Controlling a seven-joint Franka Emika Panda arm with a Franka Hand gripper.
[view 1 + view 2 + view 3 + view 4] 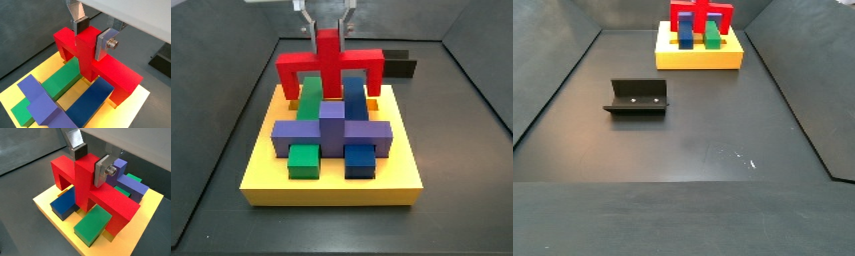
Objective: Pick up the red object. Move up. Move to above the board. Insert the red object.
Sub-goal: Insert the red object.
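Clamping the red object by its central stem, the gripper holds it upright over the yellow board, legs straddling the green block and blue block.

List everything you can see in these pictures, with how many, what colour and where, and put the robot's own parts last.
Board: one, yellow, on the dark floor at one end of the bin.
Red object: one, red, upright over the board's far end, stem between the fingers.
Green blocks: two faces showing, green, in the board's slots.
Blue blocks: two faces showing, blue, beside the green ones.
Purple block: one, purple, across the green and blue blocks.
Fixture: one, dark, on the floor apart from the board.
Gripper: one, silver, jaws closed on the red stem.
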